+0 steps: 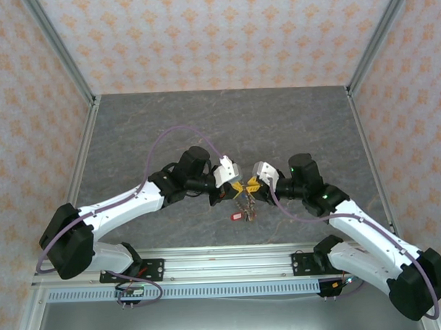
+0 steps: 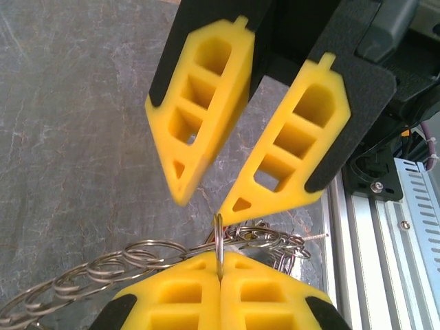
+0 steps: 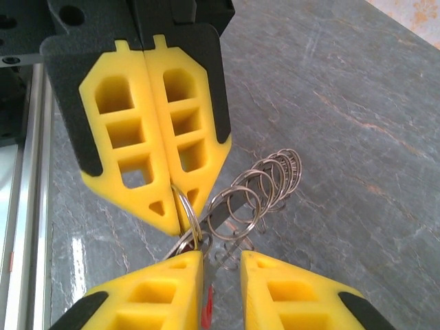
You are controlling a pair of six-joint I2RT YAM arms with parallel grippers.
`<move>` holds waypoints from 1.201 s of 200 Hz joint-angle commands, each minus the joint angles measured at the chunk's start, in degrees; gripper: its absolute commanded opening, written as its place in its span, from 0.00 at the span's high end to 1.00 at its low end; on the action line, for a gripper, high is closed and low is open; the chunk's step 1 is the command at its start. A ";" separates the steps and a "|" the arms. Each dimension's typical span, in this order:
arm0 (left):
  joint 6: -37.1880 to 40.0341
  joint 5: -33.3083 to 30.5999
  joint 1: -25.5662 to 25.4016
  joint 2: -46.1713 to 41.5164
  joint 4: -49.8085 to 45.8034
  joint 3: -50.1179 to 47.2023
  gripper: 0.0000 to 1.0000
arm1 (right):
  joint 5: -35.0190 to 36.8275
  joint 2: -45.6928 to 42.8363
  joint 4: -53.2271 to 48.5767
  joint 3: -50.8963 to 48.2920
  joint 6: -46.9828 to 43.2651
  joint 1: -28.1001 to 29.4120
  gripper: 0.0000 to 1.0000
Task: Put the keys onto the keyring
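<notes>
Left wrist view shows you your left hand (image 2: pixel 220 267) pinched tight on a thin silver keyring (image 2: pixel 218 237), held edge-on above the grey counter (image 2: pixel 69 137). Your right hand (image 2: pixel 205 204) faces it, fingers parted a little, tips just beside the ring. From the top, the keys (image 1: pixel 243 206) hang beneath where both hands meet.

Over the middle of the table (image 1: pixel 204 122) the left gripper (image 1: pixel 237 186) and right gripper (image 1: pixel 253 184) stand tip to tip, each barring the other's way forward; the keyring (image 3: pixel 283 167), a chain of wire rings, and the keys (image 1: pixel 241 210) crowd the spot close by their tips. Open grey surface lies farther back and to either side; patterned walls (image 1: pixel 201 35) close three sides, a metal rail (image 1: pixel 231 259) the near edge.
</notes>
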 commanded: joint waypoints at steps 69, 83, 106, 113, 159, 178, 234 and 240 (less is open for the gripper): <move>1.80 -1.52 -0.28 0.12 -1.02 3.74 1.00 | -0.43 -0.11 5.57 -1.03 3.14 0.40 0.82; 1.84 -1.60 -0.28 0.12 -1.28 3.90 1.00 | -0.12 -0.20 5.41 -0.59 3.05 0.83 0.80; 1.46 -1.56 -0.26 0.00 -0.82 3.44 1.00 | 1.83 0.21 5.76 -0.24 2.81 1.67 0.74; 1.27 -1.52 -0.24 -0.08 -0.56 3.30 1.00 | 2.11 0.41 5.87 -0.13 2.70 1.78 0.73; 1.79 -1.51 -0.27 -0.22 -1.83 4.06 1.00 | 1.66 3.93 5.88 1.26 1.53 3.25 0.76; 1.96 -1.71 -0.24 -0.51 -2.34 4.08 1.00 | 3.15 4.54 5.23 1.39 0.49 3.40 0.81; 2.92 -2.63 -0.28 -0.43 -4.14 4.39 1.00 | 7.58 1.64 -1.12 2.34 -2.74 3.42 0.87; 3.15 -2.88 -0.27 -0.27 -4.50 4.58 1.00 | 7.77 1.16 -1.56 2.51 -2.83 3.41 0.87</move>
